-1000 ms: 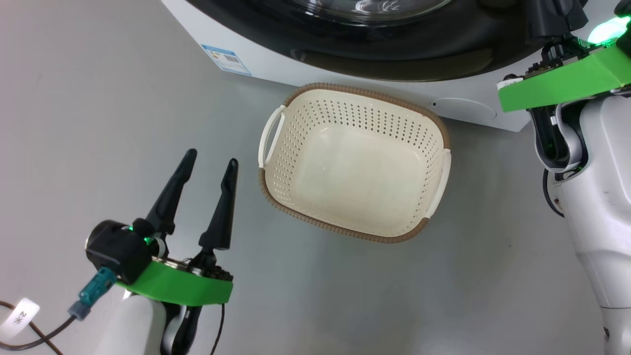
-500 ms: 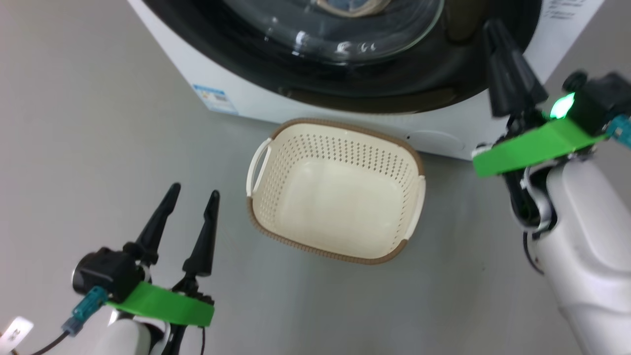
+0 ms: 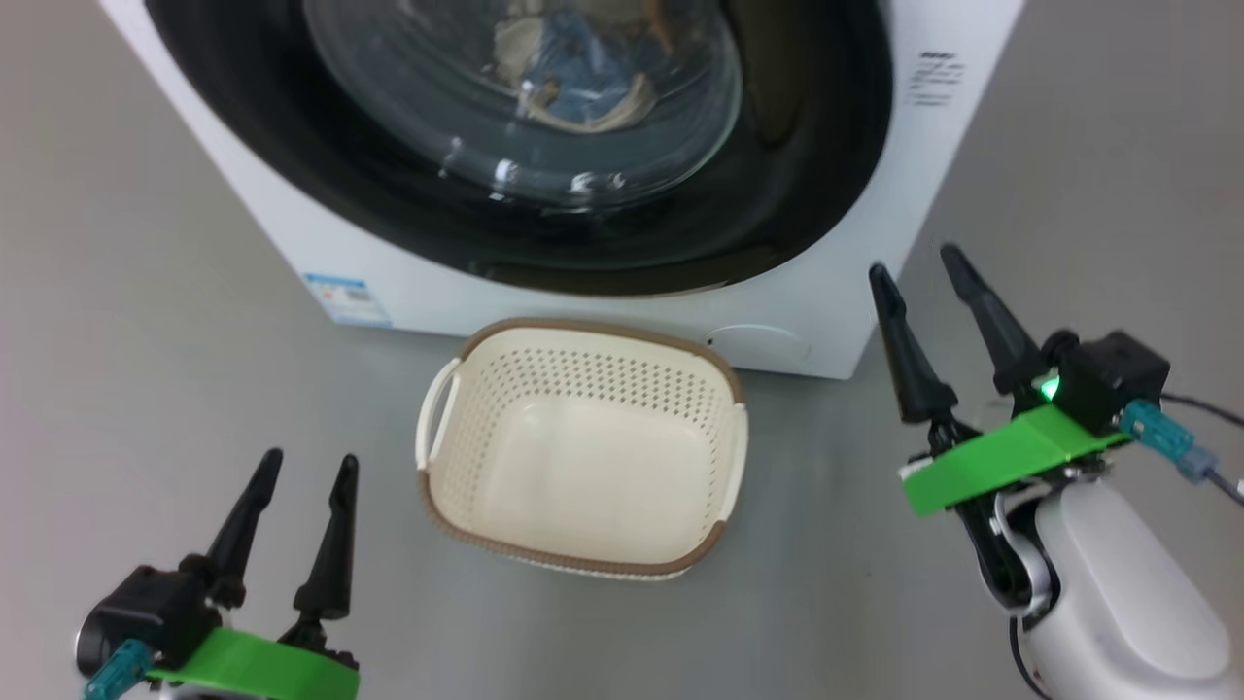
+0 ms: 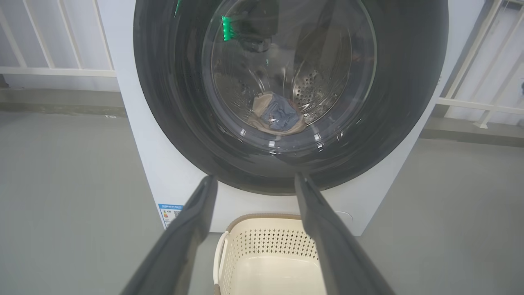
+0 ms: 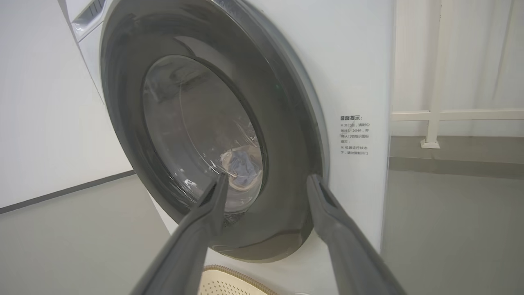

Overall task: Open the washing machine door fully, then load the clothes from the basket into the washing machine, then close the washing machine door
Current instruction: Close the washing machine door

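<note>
The white washing machine point(image 3: 836, 243) stands ahead with its round black door point(image 3: 797, 146) lying flat against the front. Behind the door's glass, blue and cream clothes point(image 3: 573, 73) lie in the steel drum; the left wrist view also has the clothes point(image 4: 277, 119), the right wrist view the door point(image 5: 282, 135). The cream basket point(image 3: 724, 467) sits on the floor before the machine with nothing in it. My left gripper point(image 3: 303, 465) is open at the lower left, apart from the basket. My right gripper point(image 3: 915, 262) is open beside the machine's right front corner, holding nothing.
Grey floor point(image 3: 126, 389) surrounds the machine and basket. A blue label sticker point(image 3: 348, 297) marks the machine's lower left front. White railing point(image 4: 57, 61) stands behind the machine on both sides. A cable point(image 3: 1205, 457) trails from my right wrist.
The head camera has tilted up, showing more of the machine. My right gripper came off the door's right edge, dropped lower and went from shut to open. The left gripper stayed open.
</note>
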{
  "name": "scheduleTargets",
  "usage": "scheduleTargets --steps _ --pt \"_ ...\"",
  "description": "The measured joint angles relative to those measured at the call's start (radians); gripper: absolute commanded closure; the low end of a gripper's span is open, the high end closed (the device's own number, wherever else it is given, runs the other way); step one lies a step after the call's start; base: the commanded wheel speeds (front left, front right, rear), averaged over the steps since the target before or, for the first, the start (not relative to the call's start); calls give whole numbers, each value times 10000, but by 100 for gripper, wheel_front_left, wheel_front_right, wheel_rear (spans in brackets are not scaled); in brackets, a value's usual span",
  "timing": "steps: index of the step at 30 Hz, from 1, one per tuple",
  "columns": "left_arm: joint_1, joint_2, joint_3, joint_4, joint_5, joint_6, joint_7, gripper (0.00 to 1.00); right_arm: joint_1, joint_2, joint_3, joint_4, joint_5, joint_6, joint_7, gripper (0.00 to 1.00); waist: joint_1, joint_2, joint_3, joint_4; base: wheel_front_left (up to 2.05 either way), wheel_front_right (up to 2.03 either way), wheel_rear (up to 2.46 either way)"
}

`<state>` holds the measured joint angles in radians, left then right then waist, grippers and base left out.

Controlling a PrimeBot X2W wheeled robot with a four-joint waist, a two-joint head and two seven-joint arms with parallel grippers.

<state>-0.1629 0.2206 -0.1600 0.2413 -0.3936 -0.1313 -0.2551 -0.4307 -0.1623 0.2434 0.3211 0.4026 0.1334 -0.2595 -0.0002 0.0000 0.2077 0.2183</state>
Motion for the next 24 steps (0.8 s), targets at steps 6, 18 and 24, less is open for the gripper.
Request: scheduleTargets --steps 6,18,24 --pt "353 75 255 -4 8 0 0 0 815 105 -328 -35 0 0 0 0 0 0 -438 -535 0 0 0" --pt "837 130 800 134 96 0 0 0 1989 128 -594 -150 -19 0 0 0 1 0 -1179 -1333 0 0 0" --pt "981 121 1108 148 276 0 0 0 2432 92 -861 -247 -33 0 0 0 1 0 -1444 -1582 0 0 0"
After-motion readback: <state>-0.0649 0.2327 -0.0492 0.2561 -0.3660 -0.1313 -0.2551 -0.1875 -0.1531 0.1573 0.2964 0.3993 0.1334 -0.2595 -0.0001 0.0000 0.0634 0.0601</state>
